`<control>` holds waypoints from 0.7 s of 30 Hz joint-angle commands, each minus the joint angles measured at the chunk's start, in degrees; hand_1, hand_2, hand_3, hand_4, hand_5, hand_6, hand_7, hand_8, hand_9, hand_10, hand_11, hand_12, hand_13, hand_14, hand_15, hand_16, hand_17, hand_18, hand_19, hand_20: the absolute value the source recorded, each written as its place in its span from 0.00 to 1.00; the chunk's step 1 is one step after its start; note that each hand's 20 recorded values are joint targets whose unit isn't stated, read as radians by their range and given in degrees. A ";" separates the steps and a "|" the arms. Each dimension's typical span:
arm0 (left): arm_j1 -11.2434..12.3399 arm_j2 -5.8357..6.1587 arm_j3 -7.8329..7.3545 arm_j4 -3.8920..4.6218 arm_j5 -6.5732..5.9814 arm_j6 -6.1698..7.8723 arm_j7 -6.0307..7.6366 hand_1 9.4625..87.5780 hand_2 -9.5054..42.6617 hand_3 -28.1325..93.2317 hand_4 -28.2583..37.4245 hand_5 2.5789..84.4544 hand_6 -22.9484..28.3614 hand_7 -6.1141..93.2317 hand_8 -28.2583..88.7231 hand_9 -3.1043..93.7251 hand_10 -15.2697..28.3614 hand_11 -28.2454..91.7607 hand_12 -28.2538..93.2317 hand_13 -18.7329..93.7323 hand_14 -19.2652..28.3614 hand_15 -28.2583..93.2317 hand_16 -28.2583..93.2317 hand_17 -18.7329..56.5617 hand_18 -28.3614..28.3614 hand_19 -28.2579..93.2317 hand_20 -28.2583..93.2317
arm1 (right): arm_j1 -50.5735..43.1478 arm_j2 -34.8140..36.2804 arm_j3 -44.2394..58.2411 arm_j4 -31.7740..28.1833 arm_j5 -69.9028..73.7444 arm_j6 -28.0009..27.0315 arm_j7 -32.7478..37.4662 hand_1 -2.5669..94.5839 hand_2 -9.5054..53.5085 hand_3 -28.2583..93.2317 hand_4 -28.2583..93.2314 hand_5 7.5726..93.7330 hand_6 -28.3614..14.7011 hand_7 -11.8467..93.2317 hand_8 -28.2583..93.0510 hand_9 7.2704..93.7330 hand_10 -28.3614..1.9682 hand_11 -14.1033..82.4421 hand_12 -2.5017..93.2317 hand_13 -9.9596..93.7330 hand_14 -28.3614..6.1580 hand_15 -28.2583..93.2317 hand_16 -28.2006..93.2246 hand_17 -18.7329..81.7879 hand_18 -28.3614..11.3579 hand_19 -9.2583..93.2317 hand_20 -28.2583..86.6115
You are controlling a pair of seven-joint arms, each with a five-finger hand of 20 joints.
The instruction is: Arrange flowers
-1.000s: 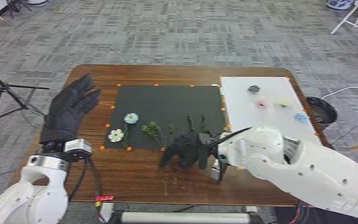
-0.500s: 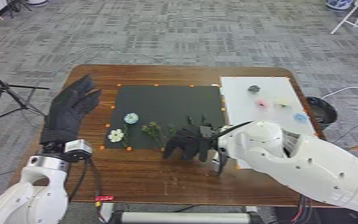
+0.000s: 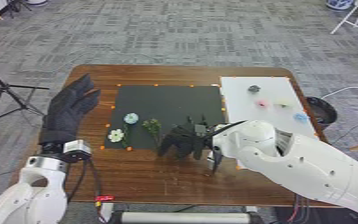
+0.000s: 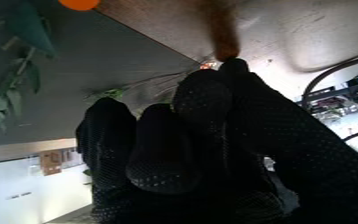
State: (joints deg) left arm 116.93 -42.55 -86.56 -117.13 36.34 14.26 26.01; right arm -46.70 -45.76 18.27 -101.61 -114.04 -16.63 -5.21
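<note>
My left hand [image 3: 69, 110] is open, held up to the left of the mat. My right hand [image 3: 182, 142] is over the near edge of the black mat [image 3: 162, 100]. In the right wrist view, the right hand [image 4: 202, 100] has its thumb against a fingertip, pinching a thin green stem [image 4: 153, 79] whose leaves are partly covered. A blue flower [image 3: 131, 118], a white flower [image 3: 116, 135] and a green sprig [image 3: 151, 125] lie on the mat's left half. Dark stems [image 3: 190, 120] stick out beyond the right hand. A leafy branch [image 4: 20, 75] lies beside the fingers.
On the white sheet [image 3: 246, 107] at the right lie a dark flower [image 3: 254, 89], a pink one [image 3: 262, 103], a pale yellow one [image 3: 282, 104] and a blue one [image 3: 301, 117]. A black basket [image 3: 322, 111] stands beyond the table's right edge. Orange dots line the mat.
My right hand has moved a little to the left and farther onto the mat, now covering a small green sprig seen before. The left hand has stayed still.
</note>
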 commanded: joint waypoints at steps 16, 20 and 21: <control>0.10 -0.46 0.31 0.06 0.40 0.09 -0.26 0.20 0.17 0.78 0.05 0.37 0.51 0.22 0.18 0.29 0.62 0.40 0.39 0.35 0.71 0.45 0.28 0.12 0.85 0.54 0.34 | 0.34 -1.81 1.83 2.03 -1.52 0.67 1.04 0.36 0.28 1.00 0.18 0.47 0.75 0.26 0.13 0.81 0.53 0.75 0.47 0.83 0.51 0.96 0.50 0.69 0.14 1.00 0.87; 0.05 -0.60 0.17 0.11 0.55 -0.02 -0.54 0.20 0.17 0.79 0.05 0.37 0.51 0.22 0.18 0.29 0.62 0.40 0.39 0.35 0.70 0.45 0.28 0.12 0.85 0.54 0.34 | 0.19 -1.34 2.25 1.64 -1.52 0.16 0.43 0.36 0.27 1.00 0.18 0.47 0.75 0.26 0.13 0.81 0.53 0.75 0.47 0.83 0.52 0.96 0.50 0.69 0.14 1.00 0.87; 0.14 -0.56 0.12 0.09 0.56 0.02 -0.48 0.20 0.17 0.79 0.05 0.37 0.51 0.22 0.18 0.29 0.62 0.40 0.39 0.35 0.71 0.45 0.28 0.12 0.85 0.54 0.34 | 0.03 -1.16 2.54 1.44 -1.22 -0.28 0.24 0.36 0.27 1.00 0.18 0.47 0.75 0.26 0.13 0.81 0.53 0.75 0.47 0.83 0.52 0.96 0.50 0.69 0.14 1.00 0.87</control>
State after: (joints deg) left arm 117.04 -42.53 -86.41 -117.20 36.43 14.26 25.93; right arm -46.74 -46.99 19.65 -99.69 -114.49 -16.32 -4.46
